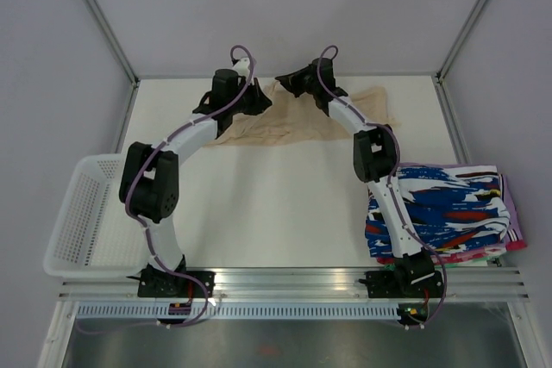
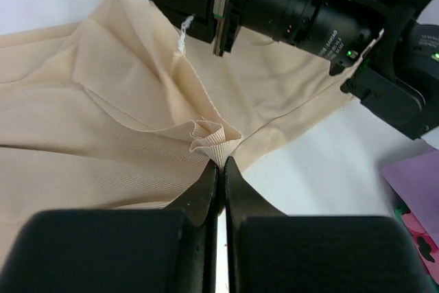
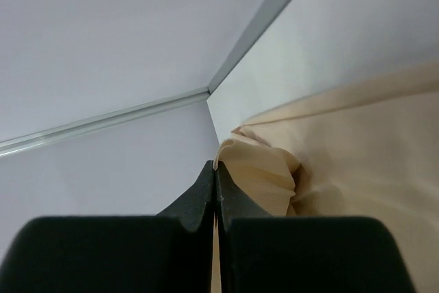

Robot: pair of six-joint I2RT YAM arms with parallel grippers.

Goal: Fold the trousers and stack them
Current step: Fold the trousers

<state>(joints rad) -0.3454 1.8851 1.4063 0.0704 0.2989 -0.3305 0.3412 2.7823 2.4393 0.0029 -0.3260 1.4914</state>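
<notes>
The beige trousers (image 1: 297,122) lie spread at the far middle of the table, partly lifted. My left gripper (image 1: 261,101) is shut on a bunched fold of the trousers (image 2: 103,121), pinched at the fingertips. My right gripper (image 1: 280,81) is shut on an edge of the trousers (image 3: 357,142) close to the far wall. The two grippers are close together above the cloth's top edge. In the left wrist view the right gripper hangs over the cloth.
A white mesh basket (image 1: 86,213) stands at the left edge. A stack of blue, white, red and black patterned garments (image 1: 448,208) lies at the right, on a pink one. The enclosure's back wall and corner frame (image 3: 254,25) are close behind the right gripper.
</notes>
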